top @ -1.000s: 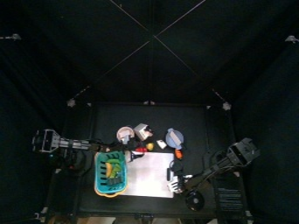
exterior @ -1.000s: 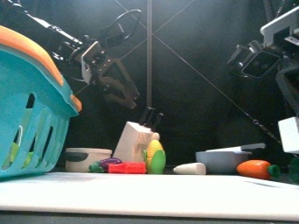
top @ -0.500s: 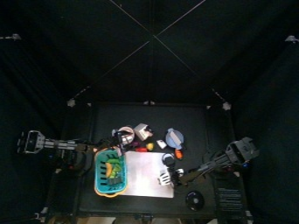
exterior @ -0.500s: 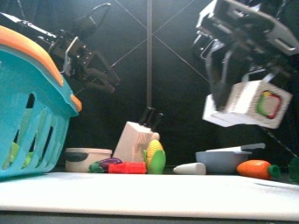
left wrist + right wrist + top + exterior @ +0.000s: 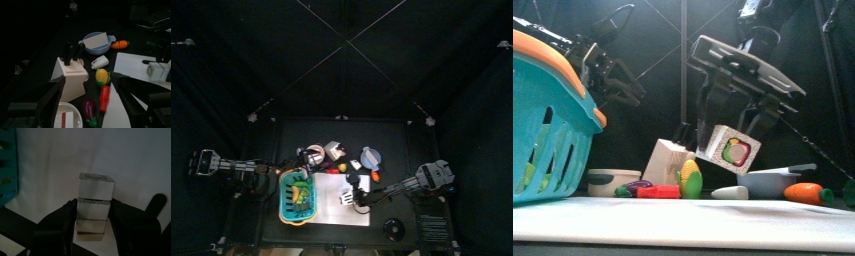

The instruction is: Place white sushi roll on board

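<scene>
Left pincer is spread wide with nothing in it. It's parked high off to the side, I'd say just to stay out of the working lane. Its wrist cam looks down the back row of the table: knife block just ahead of the pincer, corn beside that, and blue bowl and carrot further out. No other view separates these as cleanly. Teal basket sits to the left of the right pincer, hard against the left edge of the board. It isn't the target, so ignore it. Right pincer is clamped on the white sushi roll, gripping its two long flanks with the printed end face left free. That looks a sensible hold for setting it down. The front cam shows what the others don't: the roll is tilted and hanging clear of the board, with air under it, so it isn't placed yet. The top cam shows the pincer over the far part of the board, but the height can't be read from there. The right wrist cam shows the roll centred between the jaws with white board filling the background and the basket rim off at one side, so the drop zone under the pincer looks unobstructed. My read is that the carry is done and what's left is to level, lower and let go. The risk is that opening while the roll is tilted and off the surface lets it tip or roll toward the basket.
</scene>
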